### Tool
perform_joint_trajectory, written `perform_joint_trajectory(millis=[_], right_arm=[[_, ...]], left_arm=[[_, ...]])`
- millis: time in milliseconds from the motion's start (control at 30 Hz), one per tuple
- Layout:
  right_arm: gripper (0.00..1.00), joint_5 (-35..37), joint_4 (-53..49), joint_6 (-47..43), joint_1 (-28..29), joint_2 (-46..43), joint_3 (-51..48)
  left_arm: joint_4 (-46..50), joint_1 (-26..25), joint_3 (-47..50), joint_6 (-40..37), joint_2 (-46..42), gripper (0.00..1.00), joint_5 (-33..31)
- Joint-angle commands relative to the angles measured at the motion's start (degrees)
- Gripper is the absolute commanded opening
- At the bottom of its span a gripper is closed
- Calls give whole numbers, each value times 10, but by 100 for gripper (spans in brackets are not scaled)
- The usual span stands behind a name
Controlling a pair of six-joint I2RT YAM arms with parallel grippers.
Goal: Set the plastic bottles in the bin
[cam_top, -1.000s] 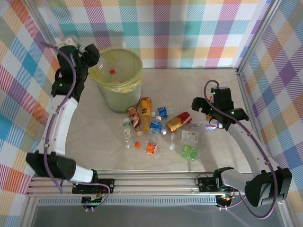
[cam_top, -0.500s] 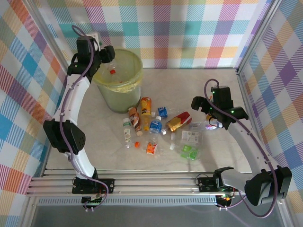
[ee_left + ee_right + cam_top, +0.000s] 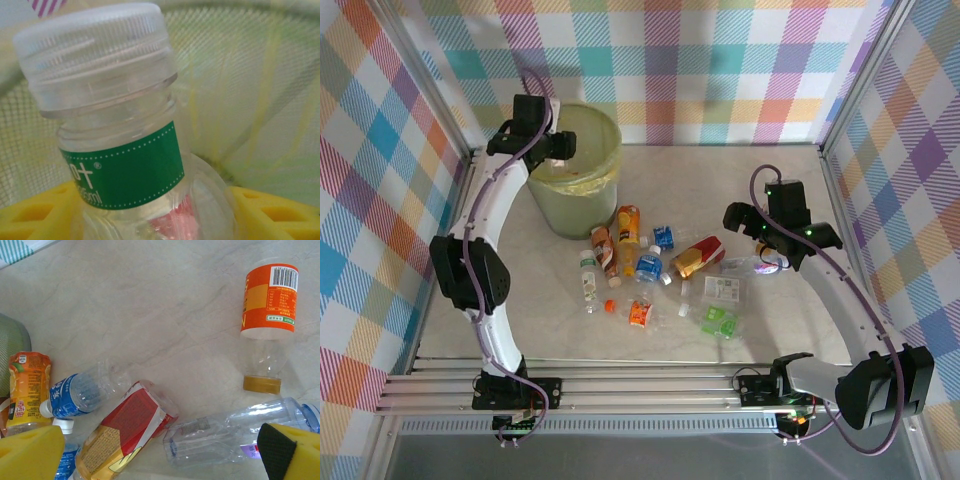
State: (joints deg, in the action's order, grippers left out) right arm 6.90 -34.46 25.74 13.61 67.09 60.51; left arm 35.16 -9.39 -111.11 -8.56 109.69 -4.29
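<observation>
Left gripper [image 3: 558, 148] clamped on a clear green-labelled bottle [image 3: 120, 175] with white cap, pinched between yellow pads [image 3: 30, 216] just above the far-left bin [image 3: 582, 205]; right gripper [image 3: 740, 220] wide open, holding nothing, over loose crushed bottles [image 3: 125, 432] at table [image 3: 520, 290] right.

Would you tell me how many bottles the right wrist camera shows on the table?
6: orange-labelled bottle top right, clear bottle lower right, red-labelled bottle bottom centre, blue-labelled bottle left, orange juice bottle at left edge, second blue-labelled bottle bottom left. A brown sliver at the left edge may be a seventh.
</observation>
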Motion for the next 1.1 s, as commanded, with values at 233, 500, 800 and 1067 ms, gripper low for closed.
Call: perform_joint_trajectory(millis=[233,500,800,1067], right_arm=[[100,-9,-13,-4,4,23,21],[100,-12,-15,-4,4,37,23],[100,-4,-37,-8,4,52,34],[100,0,-34,-8,4,48,35]], left_arm=[[51,-12,-19,-38,29,36,-56],[93,-13,-52,-35,63,48,-96],[102,-15,-74,-24,79,70,-102],[113,-17,-95,-12,66,86,-103]])
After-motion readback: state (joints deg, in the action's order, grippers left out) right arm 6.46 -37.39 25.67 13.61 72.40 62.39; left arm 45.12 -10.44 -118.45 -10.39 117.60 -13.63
